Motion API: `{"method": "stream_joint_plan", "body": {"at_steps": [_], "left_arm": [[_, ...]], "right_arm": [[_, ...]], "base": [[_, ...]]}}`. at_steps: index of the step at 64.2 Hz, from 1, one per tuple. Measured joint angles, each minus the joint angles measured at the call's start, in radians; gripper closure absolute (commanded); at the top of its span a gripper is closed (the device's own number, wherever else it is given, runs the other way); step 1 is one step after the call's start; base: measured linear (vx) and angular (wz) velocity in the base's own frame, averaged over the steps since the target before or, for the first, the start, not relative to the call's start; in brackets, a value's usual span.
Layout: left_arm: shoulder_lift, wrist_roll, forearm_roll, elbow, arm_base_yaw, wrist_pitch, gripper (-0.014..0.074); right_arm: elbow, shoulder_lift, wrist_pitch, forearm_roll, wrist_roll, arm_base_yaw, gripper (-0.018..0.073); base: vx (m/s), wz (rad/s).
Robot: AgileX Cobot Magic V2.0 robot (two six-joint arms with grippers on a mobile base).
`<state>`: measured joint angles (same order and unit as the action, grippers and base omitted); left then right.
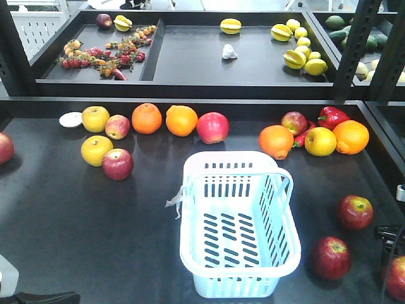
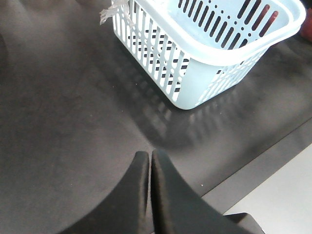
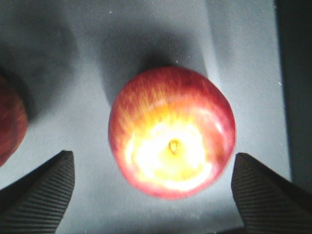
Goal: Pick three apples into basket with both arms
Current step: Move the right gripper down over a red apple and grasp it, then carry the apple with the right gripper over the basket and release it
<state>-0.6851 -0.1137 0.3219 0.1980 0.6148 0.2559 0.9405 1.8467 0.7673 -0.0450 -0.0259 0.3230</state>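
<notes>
The pale blue basket (image 1: 235, 286) stands empty at the table's middle, with a white shred (image 1: 175, 201) on its left rim. To its right lie three red apples (image 1: 354, 211) (image 1: 330, 258) (image 1: 397, 278). In the right wrist view a red apple (image 3: 171, 131) with a yellow stem patch lies on the table. My right gripper (image 3: 152, 154) is open, and its ribbed fingers (image 3: 46, 192) flank the apple without touching it. A second apple (image 3: 9, 122) shows at the left edge. My left gripper (image 2: 150, 153) is shut on nothing, low over bare table near the basket (image 2: 195, 87).
More red apples (image 1: 212, 127) (image 1: 118, 164), oranges (image 1: 147, 118), yellow apples (image 1: 95, 118) and a red bell pepper (image 1: 332, 116) lie along the back of the table. A raised shelf (image 1: 190, 85) with small fruit stands behind. The table's front edge (image 2: 263, 161) runs near my left gripper.
</notes>
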Motion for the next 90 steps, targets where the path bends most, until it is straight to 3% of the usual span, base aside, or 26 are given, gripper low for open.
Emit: {"method": "stream_joint_plan", "body": {"at_steps": [13,27,51,61,87,90], "left_arm": [[0.0,0.0,0.0,0.0,0.0,0.0,0.0604],[0.0,0.0,0.0,0.0,0.0,0.0,0.0604],[0.0,0.0,0.0,0.0,0.0,0.0,0.0604],[0.0,0.0,0.0,0.0,0.0,0.0,0.0604],[0.0,0.0,0.0,0.0,0.0,0.0,0.0604],[0.0,0.0,0.0,0.0,0.0,0.0,0.0604]], "right_arm": [[0.001,0.027,-0.015,-0.014,-0.004,0.0,-0.0045],[0.008,0.065,-0.023,-0.092,-0.051,0.002,-0.0036],[0.022,0.107,-0.038,-0.102,-0.061,0.004,-0.0003],[0.028,0.117,-0.038,-0.102,-0.062,0.004,0.0111],[0.028,0.119,-0.034,-0.103,-0.058,0.004,0.0564],[0.028,0.117,-0.032,-0.103,-0.055,0.004,0.0572]], "base": [[0.0,0.0],[0.0,0.0],[0.0,0.0],[0.0,0.0],[0.0,0.0],[0.0,0.0]]}}
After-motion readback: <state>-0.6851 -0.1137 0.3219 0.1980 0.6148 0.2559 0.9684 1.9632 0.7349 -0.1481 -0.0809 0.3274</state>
